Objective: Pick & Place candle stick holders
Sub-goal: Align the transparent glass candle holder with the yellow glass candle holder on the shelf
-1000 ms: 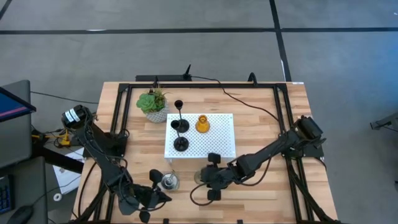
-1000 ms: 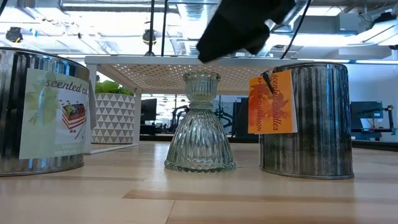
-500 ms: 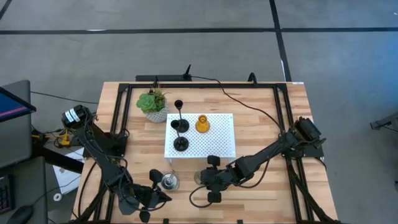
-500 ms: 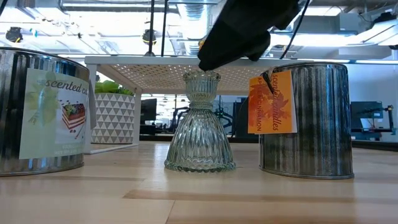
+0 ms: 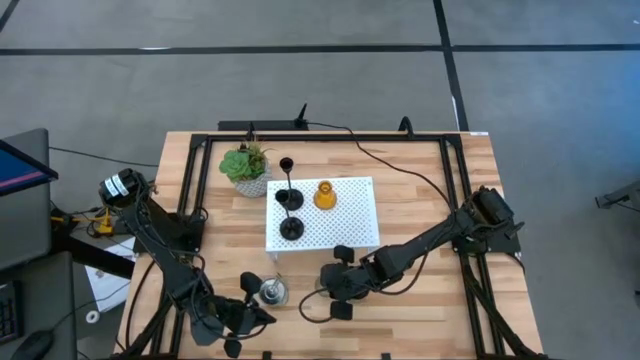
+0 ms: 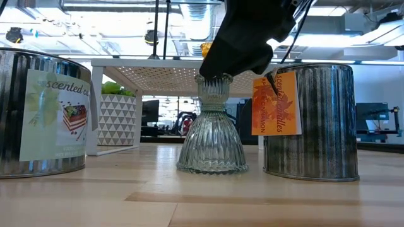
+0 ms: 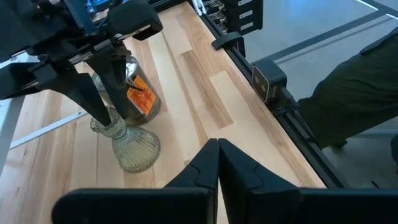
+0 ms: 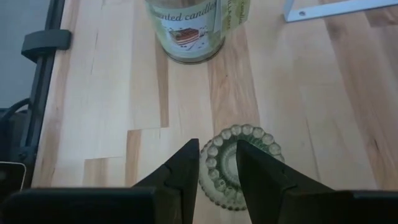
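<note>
A pale green ribbed glass holder (image 6: 211, 142) stands upright on its wide base on the wooden table, near the front. My right gripper (image 8: 217, 168) is open and sits at the holder's top cup, slanting down from the table's right. My left gripper (image 7: 217, 152) is shut, holds nothing and hangs at the near left (image 5: 258, 318). Two silvery tin cups flank the green holder: one with a cake label (image 6: 41, 113) and one with an orange tag (image 6: 312, 120). Black thin-stemmed holders (image 5: 290, 230) and an amber one (image 5: 324, 197) stand on the white perforated platform (image 5: 345, 230). My right gripper meets the green holder at the rim of its top cup (image 8: 214, 163). It comes from above and from the table's right. The rim's wall stands in the gap between the open fingers, one finger (image 8: 252, 168) over the cup's hollow, the other outside. The holder stays upright, its base on the table.
A green potted plant (image 5: 245, 165) stands at the platform's far left corner, with one black holder (image 5: 287, 167) beside it on the platform. Black rails (image 5: 465, 230) run along the table's sides. Bare wood lies to the right of the tagged tin.
My right gripper has come down from just above the green holder onto its top cup, rolling a little. The holder has slid a short way along the table and is still upright on its base.
</note>
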Controlling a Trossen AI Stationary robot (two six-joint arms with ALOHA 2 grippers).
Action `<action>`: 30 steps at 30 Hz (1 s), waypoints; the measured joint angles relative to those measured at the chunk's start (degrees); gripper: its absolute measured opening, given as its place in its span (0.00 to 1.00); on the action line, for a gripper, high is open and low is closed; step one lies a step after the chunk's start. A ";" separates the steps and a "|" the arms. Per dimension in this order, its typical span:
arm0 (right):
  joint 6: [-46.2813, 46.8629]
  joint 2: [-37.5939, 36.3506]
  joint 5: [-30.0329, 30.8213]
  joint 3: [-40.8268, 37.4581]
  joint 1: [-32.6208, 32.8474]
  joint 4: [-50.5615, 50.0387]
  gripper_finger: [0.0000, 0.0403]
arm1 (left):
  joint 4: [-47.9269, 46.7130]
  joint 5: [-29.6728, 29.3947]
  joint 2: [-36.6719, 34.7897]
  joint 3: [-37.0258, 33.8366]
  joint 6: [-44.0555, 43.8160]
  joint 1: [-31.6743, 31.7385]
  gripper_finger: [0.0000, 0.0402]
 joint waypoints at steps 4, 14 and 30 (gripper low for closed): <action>0.07 0.00 -0.53 0.00 0.32 0.07 0.25 | 0.00 0.00 0.00 0.00 0.00 0.00 0.02; 1.66 -0.11 -0.94 0.13 0.91 -1.42 0.19 | 0.00 0.00 0.02 0.00 0.00 0.00 0.02; 2.80 -0.26 0.42 0.22 2.79 -1.42 0.00 | 0.00 0.00 0.04 0.04 0.00 0.00 0.02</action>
